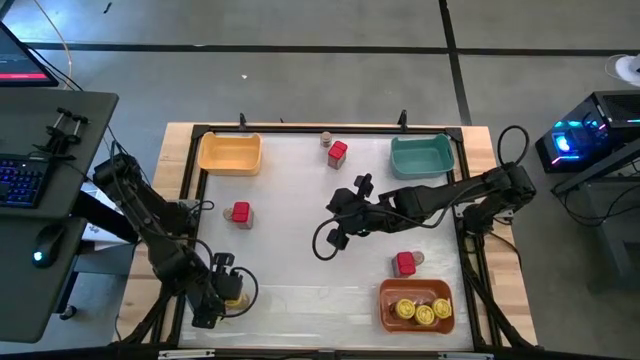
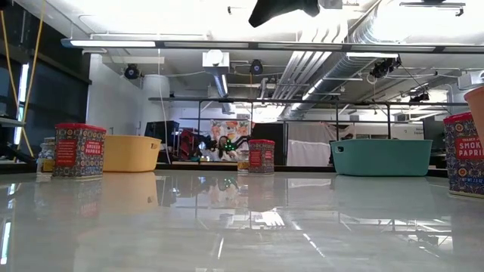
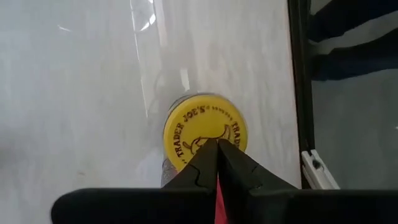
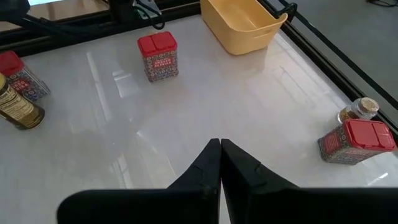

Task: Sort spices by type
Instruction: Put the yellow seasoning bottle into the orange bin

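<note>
High view: glossy white tabletop (image 1: 300, 190) in a black frame on pale wood. Far left, a rounded yellow plastic bin (image 1: 229, 153); far right, a teal bin (image 1: 421, 155); near right, an orange bin (image 1: 416, 305) with three round yellow-lidded jars (image 1: 419, 311) inside. Boxy red tins at far centre (image 1: 337, 153), left of centre (image 1: 240, 213) and near right (image 1: 404, 263); a small tan-topped jar (image 1: 326, 138) just beside the far tin. Left gripper (image 1: 232, 287) at the near-left corner over a yellow lid; right gripper (image 1: 338, 205) above mid-table.

Low view: left, a patterned tin with red lid (image 2: 79, 150), label reading "SMOKED PAPRIKA"; another at the right edge (image 2: 463, 153); a third far off at centre (image 2: 262, 156). Mirror-like surface reflecting the ceiling lights.

Left wrist view: dark fingers (image 3: 202, 163) pinched together, nothing between them, tips above a round yellow lid printed "TRADER JOE'S" (image 3: 205, 126).

Right wrist view: fingers (image 4: 208, 163) closed tight, empty, over bare tabletop. Gold-labelled glass jar (image 4: 17, 107) beside one tin; cork-topped jar (image 4: 359, 109) touching another.
</note>
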Robot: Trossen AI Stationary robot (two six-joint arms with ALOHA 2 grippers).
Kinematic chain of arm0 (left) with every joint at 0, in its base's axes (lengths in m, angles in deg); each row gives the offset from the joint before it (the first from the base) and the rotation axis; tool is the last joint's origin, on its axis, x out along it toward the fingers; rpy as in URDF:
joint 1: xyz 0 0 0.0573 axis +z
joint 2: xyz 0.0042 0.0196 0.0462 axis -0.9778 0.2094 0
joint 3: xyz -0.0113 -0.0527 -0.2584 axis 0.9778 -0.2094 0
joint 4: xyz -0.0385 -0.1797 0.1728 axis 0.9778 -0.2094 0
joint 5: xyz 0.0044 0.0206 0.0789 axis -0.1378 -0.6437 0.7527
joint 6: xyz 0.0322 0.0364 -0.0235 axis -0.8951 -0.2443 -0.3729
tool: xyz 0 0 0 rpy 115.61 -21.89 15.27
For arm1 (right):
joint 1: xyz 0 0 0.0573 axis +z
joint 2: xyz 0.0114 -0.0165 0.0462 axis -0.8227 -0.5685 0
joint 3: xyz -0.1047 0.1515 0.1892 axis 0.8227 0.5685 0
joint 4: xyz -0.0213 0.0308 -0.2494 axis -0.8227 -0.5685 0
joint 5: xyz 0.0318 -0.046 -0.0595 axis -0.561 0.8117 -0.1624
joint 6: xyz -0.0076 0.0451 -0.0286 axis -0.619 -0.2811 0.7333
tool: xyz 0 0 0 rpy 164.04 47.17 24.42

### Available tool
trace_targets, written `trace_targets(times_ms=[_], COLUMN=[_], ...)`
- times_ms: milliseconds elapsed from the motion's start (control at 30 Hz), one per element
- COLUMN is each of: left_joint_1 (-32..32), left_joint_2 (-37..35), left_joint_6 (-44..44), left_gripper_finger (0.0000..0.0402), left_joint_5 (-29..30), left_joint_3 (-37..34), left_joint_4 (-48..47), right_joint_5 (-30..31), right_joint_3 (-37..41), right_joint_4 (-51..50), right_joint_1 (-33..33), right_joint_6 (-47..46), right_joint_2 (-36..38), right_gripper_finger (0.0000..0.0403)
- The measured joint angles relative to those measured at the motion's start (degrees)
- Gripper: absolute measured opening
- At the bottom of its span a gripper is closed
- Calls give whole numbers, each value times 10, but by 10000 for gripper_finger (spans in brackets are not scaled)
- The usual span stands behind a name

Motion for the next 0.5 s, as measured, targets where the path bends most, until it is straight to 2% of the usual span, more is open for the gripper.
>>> trace_targets(times_ms=[267,500], left_joint_1=[19,69], left_joint_2=[-1,0], left_joint_6=[-3,-76], left_gripper_finger=[0,0], left_joint_5=[4,51], left_joint_3=[-8,-9], left_joint_4=[18,26], right_joint_5=[0,0], right_joint_3=[0,0], right_joint_4=[-2,-2], right_joint_1=[0,0], right_joint_6=[0,0], right_joint_2=[0,0], right_gripper_finger=[0,0])
